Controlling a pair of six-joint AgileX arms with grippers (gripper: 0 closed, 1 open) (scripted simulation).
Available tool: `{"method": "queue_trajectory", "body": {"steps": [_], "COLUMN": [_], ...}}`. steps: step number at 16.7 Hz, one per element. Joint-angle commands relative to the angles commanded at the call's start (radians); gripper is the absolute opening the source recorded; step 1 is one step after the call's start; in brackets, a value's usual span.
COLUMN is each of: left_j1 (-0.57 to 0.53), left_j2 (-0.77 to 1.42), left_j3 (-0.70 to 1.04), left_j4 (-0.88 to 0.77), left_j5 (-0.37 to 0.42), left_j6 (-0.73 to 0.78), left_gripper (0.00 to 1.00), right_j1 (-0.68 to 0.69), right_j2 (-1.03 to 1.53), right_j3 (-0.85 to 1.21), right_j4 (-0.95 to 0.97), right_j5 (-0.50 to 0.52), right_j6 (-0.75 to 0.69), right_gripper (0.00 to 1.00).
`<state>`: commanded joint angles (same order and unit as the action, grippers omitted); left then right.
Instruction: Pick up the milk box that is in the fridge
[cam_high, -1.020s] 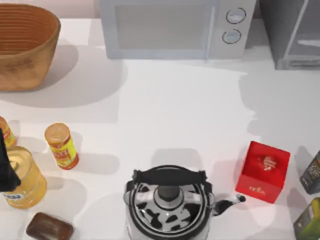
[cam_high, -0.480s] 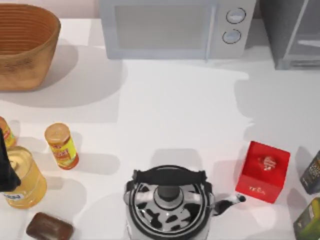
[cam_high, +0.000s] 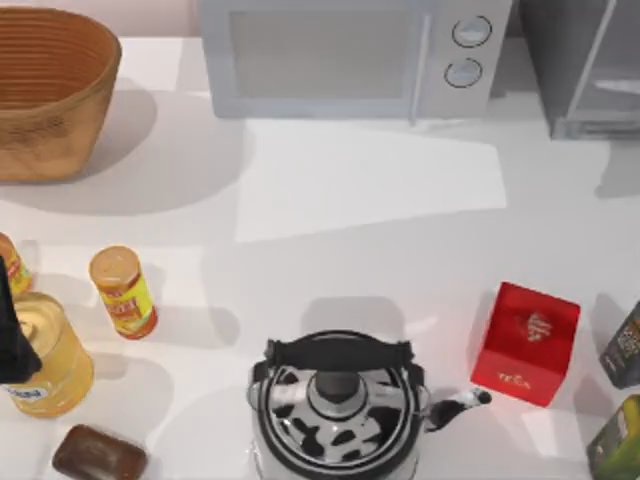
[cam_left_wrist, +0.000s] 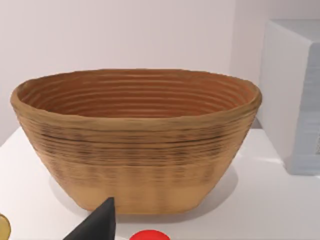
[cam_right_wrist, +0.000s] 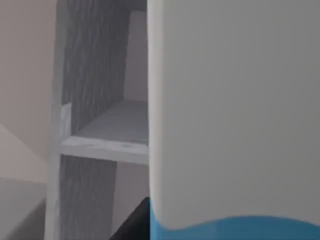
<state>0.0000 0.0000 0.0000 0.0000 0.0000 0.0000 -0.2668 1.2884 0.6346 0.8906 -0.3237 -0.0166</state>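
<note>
The milk box (cam_right_wrist: 235, 115) stands very close in the right wrist view, with a white upper part and a light blue band (cam_right_wrist: 235, 231) below. Behind it are the fridge's grey side wall (cam_right_wrist: 87, 60) and a pale shelf (cam_right_wrist: 107, 132). A dark part of my right gripper (cam_right_wrist: 134, 224) shows right beside the carton; whether it grips the carton is hidden. In the top view the fridge (cam_high: 582, 62) stands at the back right corner. My left gripper (cam_high: 12, 345) is parked at the table's left edge, above a yellow jar (cam_high: 48, 362).
A woven basket (cam_high: 45, 90) sits at the back left and a microwave (cam_high: 350, 55) at the back middle. A cow-print kettle (cam_high: 338, 405) is at the front, a red box (cam_high: 527, 342) and dark boxes (cam_high: 622, 350) at the right, an orange can (cam_high: 122, 290) at the left.
The shadows on the table have shifted: the dark patch near the fridge has drawn away and a broad shadow now lies across the table's middle. No object on the table has moved.
</note>
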Motion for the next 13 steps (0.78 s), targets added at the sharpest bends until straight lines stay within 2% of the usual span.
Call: {"method": "queue_trajectory", "body": {"steps": [8, 13], "left_j1": [0.0, 0.0], "left_j2": [0.0, 0.0], "left_j3": [0.0, 0.0], "left_j4": [0.0, 0.0], "left_j5": [0.0, 0.0], "left_j6": [0.0, 0.0], "left_gripper": [1.0, 1.0], "right_j1": [0.14, 0.221], "right_j2": [-0.869, -1.205], "right_j3": [-0.379, -0.579], "right_j4": [-0.549, -0.814], "right_j5": [0.175, 0.298], "right_j6": [0.007, 0.012], "right_gripper": [0.0, 0.0]}}
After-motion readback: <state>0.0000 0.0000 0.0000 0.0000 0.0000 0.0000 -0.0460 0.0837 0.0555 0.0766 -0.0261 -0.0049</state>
